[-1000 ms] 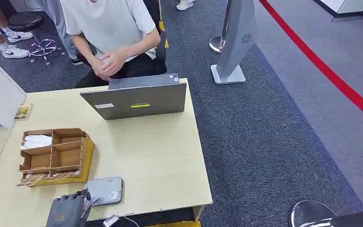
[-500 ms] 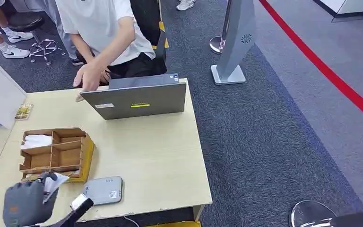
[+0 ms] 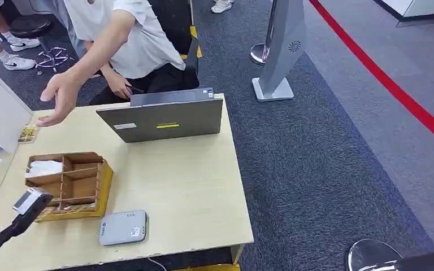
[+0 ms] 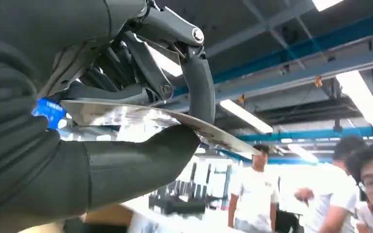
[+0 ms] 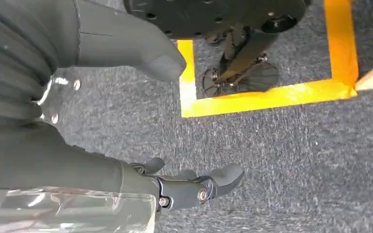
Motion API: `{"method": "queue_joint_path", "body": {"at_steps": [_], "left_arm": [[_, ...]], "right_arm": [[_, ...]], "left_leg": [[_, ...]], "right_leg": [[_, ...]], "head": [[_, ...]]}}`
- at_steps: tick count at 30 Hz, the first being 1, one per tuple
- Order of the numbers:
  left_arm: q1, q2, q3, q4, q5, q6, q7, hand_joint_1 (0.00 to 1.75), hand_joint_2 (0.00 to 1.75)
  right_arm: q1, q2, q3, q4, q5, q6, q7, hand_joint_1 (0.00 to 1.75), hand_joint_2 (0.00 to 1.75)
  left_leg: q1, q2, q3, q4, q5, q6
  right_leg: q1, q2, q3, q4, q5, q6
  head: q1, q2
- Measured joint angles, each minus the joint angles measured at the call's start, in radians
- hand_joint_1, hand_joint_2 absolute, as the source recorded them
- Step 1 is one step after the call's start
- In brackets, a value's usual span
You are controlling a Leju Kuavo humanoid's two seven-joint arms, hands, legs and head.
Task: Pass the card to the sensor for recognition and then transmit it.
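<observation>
While the left arm reaches up at the table's near-left corner, its left hand [image 4: 126, 116] pinches a thin, flat, glossy card [image 4: 175, 121] between the thick grey thumb below and the dark fingers [image 4: 199, 82] curled over the top. The wrist camera looks upward here, so the card juts out against ceiling beams and strip lights, with people in white shirts standing in the background. From the head view, only part of the dark hand, the card and the small silver wrist camera on its thin black mount are in sight at the left edge, raised above the light wooden table [image 3: 186, 192].

On that table the flat grey rounded sensor pad [image 3: 123, 227] lies near the front edge, just beside a brown wooden compartment tray [image 3: 68, 185] on a yellow base. A grey open laptop [image 3: 164, 119] stands at the far edge, its lid facing the robot. Behind it sits a person in a white t-shirt, one outstretched hand [image 3: 62, 99] hovering over the far-left corner of the table.

The right hand [image 5: 175, 187] hangs low over dark grey carpet marked with yellow tape [image 5: 267, 97], its fingers loosely apart and holding nothing.
</observation>
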Motion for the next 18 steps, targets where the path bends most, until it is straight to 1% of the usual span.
{"method": "queue_joint_path", "body": {"at_steps": [1,3,9,13,16,17,18], "left_arm": [[-0.028,0.008,0.0,0.013,-0.02,-0.015,0.007,1.75,1.75],[-0.09,0.032,0.0,0.071,-0.066,-0.038,0.019,1.75,1.75],[-0.229,0.076,-0.015,0.22,-0.15,-0.095,0.05,1.75,1.75],[-0.316,0.094,-0.049,0.301,-0.18,-0.137,0.07,1.75,1.75],[-0.36,0.104,-0.069,0.342,-0.185,-0.146,0.077,1.75,1.75],[-0.372,0.106,-0.075,0.351,-0.185,-0.146,0.078,0.0,1.75],[-0.381,0.109,-0.081,0.359,-0.184,-0.147,0.078,0.0,1.75]], "right_arm": [[-0.002,0.0,-0.001,0.001,0.02,0.002,-0.006,0.0,1.75],[-0.009,0.0,-0.009,0.01,0.06,0.006,-0.026,0.0,1.75],[-0.025,0.0,-0.05,0.043,0.134,0.015,-0.069,0.0,1.75],[-0.039,-0.001,-0.093,0.063,0.181,0.02,-0.086,0.0,1.75],[-0.046,-0.001,-0.126,0.073,0.203,0.023,-0.089,0.0,1.75],[-0.049,-0.001,-0.137,0.075,0.208,0.029,-0.09,0.0,1.75],[-0.053,-0.001,-0.149,0.076,0.221,0.034,-0.091,0.0,1.75]], "left_leg": [[0.0,0.0,0.0,0.0,0.0,0.0],[0.0,0.0,0.0,0.0,0.001,-0.001],[0.0,0.0,-0.001,0.0,0.004,-0.002],[0.0,0.0,-0.001,0.0,0.004,-0.002],[0.0,0.0,-0.002,0.0,0.004,-0.002],[0.0,0.0,-0.002,0.0,0.004,-0.002],[0.0,0.0,-0.002,0.0,0.004,-0.002]], "right_leg": [[0.0,0.0,0.0,0.0,0.0,0.0],[0.0,0.0,0.001,0.0,0.001,-0.002],[0.0,0.0,0.0,0.001,0.002,-0.002],[0.0,0.0,0.0,0.001,0.003,-0.002],[0.0,0.0,0.0,0.001,0.003,-0.002],[0.0,0.0,0.0,0.001,0.003,-0.002],[0.0,0.001,0.0,0.001,0.003,-0.002]], "head": [[0.0,0.0],[0.0,0.0],[0.0,0.0],[0.0,0.0],[0.0,0.0],[0.0,0.0],[0.0,0.0]]}}
